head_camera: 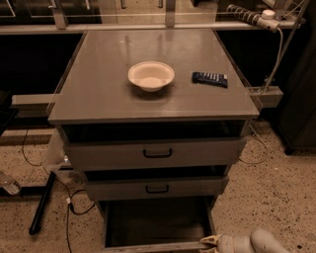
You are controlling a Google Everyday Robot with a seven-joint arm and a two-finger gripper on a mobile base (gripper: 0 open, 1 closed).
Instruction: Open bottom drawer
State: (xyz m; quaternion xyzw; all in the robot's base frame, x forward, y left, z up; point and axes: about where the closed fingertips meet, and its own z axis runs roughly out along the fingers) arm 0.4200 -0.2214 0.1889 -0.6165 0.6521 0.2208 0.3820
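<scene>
The grey cabinet has three drawers. The bottom drawer (157,223) is pulled far out, so its dark empty inside shows, and its front rim runs along the lower edge of the view. Its front face and handle are out of view. My gripper (207,243) is at the bottom right, right at the right end of that front rim, with the pale arm trailing off to the right. The top drawer (157,153) and the middle drawer (157,188) each stand slightly out and show a black pull handle.
A white bowl (150,75) and a dark remote-like object (210,78) lie on the cabinet top (98,94). A black bar (41,203) and cables lie on the speckled floor to the left. A power strip (249,12) hangs at the back right.
</scene>
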